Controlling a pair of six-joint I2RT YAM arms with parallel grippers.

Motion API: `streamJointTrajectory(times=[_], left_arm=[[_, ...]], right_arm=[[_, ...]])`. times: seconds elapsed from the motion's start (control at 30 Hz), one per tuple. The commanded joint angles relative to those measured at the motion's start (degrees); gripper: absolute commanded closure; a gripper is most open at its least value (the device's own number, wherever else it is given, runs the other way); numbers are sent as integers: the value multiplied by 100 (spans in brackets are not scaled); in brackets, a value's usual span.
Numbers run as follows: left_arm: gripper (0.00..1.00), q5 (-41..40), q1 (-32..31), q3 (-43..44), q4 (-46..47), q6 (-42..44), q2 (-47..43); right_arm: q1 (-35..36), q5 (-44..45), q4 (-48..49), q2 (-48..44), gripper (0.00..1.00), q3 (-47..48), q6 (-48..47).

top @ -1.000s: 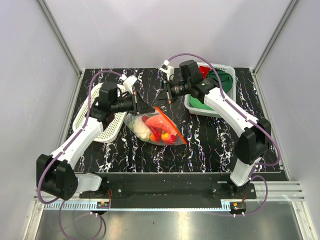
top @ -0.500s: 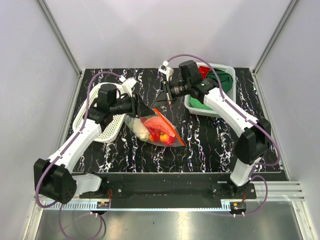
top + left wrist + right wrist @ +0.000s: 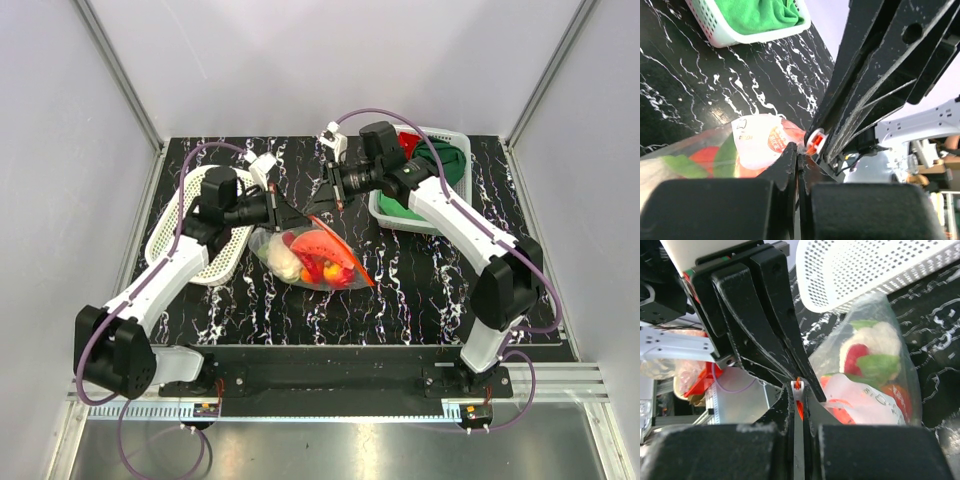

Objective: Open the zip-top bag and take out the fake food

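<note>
Our left pincer [image 3: 289, 217] has snapped shut again, pinching the zip-top bag [image 3: 298, 262] at its mouth. Our right pincer [image 3: 323, 207] pinches the orange zip strip [image 3: 345, 255]. The bag lies mid-surface [image 3: 420, 290], fake food [image 3: 318, 265] inside.

Lab test cell: white panels [image 3: 320, 60], aluminium frame posts [image 3: 118, 75].

Mid-table [image 3: 420, 290]: bag [image 3: 290, 270] with food [image 3: 315, 262] in it | my left claw [image 3: 298, 222] and right claw [image 3: 322, 208] meet at its far edge | left basket [image 3: 215, 262] just beside bag, under my left arm | right basket [image 3: 447, 131] at far right, cloths [image 3: 450, 160] in it
</note>
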Motion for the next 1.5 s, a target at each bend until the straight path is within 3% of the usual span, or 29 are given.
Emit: streamJointTrajectory(times=[0.0,0.2,0.43,0.9,1.2,1.47], left_arm=[[100,-310,83,-302,1132,-615,-348],[100,-1046,118,-785,1187,-1177,-726],[100,-1742,127,-900,1029,-1530,-973],[100,-1848,294,-487,871,-1591,-674],[100,-1937,347,-408,853,-1740,-384],[100,-1585,347,-320,994,-1820,20]], right_arm=[[-30,298,-46,-411,100,-302,-210],[-56,853,-494,-587,100,-451,-649],[-65,616,-442,-824,100,-863,-422],[-65,1134,-433,-2457,100,-3121,-140],[-65,1696,-1021,-3863,100,-4317,176],[-56,1679,-1145,-4375,99,-4521,703]])
